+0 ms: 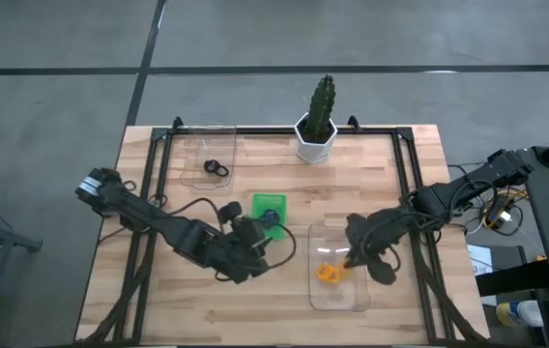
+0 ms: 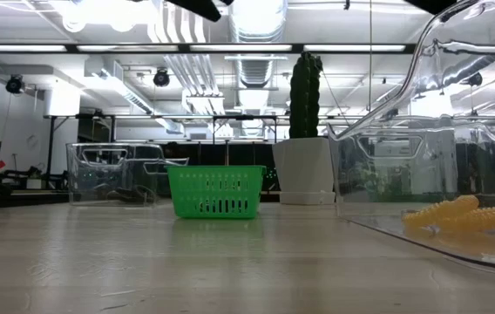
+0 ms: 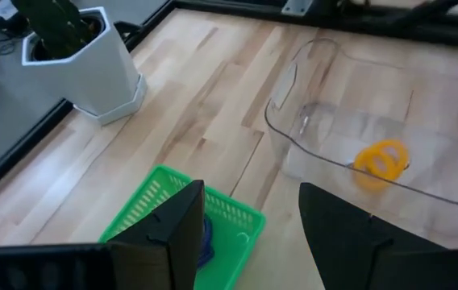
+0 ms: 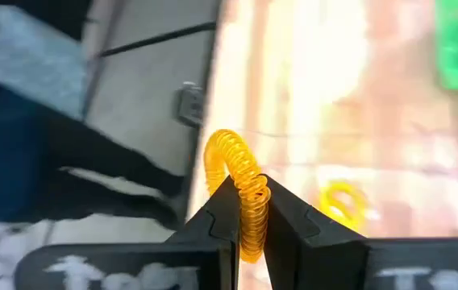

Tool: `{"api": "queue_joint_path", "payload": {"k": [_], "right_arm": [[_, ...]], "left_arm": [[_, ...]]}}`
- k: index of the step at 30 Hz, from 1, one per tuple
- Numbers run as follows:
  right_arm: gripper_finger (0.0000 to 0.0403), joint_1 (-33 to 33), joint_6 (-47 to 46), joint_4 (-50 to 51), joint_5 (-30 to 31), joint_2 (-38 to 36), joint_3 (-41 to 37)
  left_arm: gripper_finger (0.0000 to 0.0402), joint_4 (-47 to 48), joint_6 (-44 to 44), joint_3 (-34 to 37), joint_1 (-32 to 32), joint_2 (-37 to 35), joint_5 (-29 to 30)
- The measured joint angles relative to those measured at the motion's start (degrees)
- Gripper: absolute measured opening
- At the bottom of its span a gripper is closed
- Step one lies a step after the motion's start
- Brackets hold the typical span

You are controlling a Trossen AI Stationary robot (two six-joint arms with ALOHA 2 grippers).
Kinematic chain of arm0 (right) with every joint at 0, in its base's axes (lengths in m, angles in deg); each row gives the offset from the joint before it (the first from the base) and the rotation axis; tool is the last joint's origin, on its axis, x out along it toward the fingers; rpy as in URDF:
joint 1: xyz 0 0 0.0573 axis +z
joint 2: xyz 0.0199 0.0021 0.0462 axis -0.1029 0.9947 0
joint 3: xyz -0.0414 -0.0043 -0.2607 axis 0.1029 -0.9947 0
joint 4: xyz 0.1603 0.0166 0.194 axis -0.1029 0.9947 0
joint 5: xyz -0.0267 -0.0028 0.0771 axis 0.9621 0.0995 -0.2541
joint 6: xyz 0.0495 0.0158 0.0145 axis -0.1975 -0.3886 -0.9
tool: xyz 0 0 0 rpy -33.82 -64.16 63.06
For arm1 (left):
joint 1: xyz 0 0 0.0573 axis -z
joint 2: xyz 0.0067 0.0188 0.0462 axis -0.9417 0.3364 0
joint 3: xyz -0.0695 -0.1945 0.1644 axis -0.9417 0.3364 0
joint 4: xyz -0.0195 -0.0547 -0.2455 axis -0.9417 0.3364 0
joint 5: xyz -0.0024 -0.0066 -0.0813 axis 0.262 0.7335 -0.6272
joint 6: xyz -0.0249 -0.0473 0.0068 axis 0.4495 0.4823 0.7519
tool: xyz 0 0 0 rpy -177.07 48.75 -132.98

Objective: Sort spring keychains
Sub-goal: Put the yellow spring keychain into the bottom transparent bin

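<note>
Small coiled spring keychains. One orange keychain (image 4: 241, 181) stands between the fingers of my right gripper (image 4: 249, 211), which is shut on it above the near clear bin (image 1: 339, 290). A second orange keychain (image 1: 329, 274) lies on that bin's floor. A blue keychain (image 3: 206, 235) lies in the green tray (image 1: 255, 202). My left gripper (image 3: 249, 193) hovers open well above the tray's near side, touching nothing. A black keychain (image 1: 216, 168) lies in the far-left clear bin (image 1: 192, 145). My right gripper pinches the orange keychain's coil (image 4: 253, 201) between its two fingers. The loop curves up and out past the fingertips (image 4: 227, 193), lifted clear above the bin. The lower part of the coil is hidden between the fingers.
A white pot with a cactus (image 1: 317, 135) stands at the table's far edge. The black frame rails (image 1: 405, 174) run along the table's sides. Bare wood lies along the near edge and between the tray and the far-left bin.
</note>
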Motion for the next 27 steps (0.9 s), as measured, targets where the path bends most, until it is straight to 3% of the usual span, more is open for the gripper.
{"api": "queue_joint_path", "payload": {"k": [11,21,27], "right_arm": [[0.0028,-0.04,-0.93,5.61,5.51,1.21,-0.13],[0.0028,-0.11,-0.82,5.48,5.47,4.21,-0.28],[0.0028,-0.73,-0.94,5.47,5.66,5.54,-0.38]], "left_arm": [[0.0195,-27.99,-4.24,29.55,0.57,-20.84,-3.98],[0.0195,-30.68,-4.26,45.30,0.59,-40.96,-5.64],[0.0195,-34.80,-10.12,50.42,0.57,-49.96,-11.78]]}}
